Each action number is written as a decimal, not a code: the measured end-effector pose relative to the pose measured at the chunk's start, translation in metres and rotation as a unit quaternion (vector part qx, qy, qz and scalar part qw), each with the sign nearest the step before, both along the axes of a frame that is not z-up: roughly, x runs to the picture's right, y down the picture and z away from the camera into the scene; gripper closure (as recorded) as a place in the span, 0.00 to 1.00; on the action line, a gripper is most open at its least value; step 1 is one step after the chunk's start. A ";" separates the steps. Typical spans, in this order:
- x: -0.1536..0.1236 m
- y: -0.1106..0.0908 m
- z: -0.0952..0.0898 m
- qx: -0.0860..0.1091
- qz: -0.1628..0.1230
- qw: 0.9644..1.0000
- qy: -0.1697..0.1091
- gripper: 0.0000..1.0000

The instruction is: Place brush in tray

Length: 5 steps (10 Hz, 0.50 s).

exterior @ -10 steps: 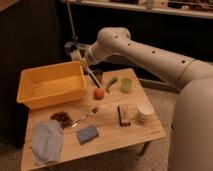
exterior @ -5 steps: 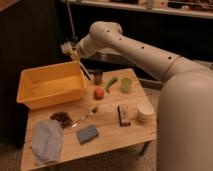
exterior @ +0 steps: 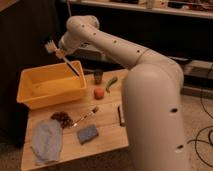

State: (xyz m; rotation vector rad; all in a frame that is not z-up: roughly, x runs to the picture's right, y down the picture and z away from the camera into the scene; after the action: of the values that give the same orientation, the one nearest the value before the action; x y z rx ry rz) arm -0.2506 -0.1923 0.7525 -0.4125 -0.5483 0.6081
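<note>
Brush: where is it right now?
Camera view, upper left: the brush is held in the shut gripper, angled down over the far right corner of the yellow tray.

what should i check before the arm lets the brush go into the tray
1. Gripper shut on the brush: ok, held above the table.
2. Brush over the tray: ok, its lower end hangs above the back right rim, angled down.
3. Brush fully inside the rim line: cannot tell, it sits close to the corner.
4. Tray interior free: ok, nothing seen lying in it.
5. Items by the tray clear of the drop: ok, the dark cup, orange fruit and fork lie on the table outside it.
</note>
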 end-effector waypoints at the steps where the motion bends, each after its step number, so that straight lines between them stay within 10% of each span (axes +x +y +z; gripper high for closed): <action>1: -0.010 -0.001 0.010 0.006 -0.010 1.000 0.004 1.00; 5: -0.048 0.021 0.069 0.000 -0.065 0.997 -0.030 0.86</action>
State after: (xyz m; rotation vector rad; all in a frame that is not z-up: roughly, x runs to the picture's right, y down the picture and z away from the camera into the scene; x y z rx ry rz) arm -0.2983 -0.1710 0.8219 -0.4631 -0.5732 0.4711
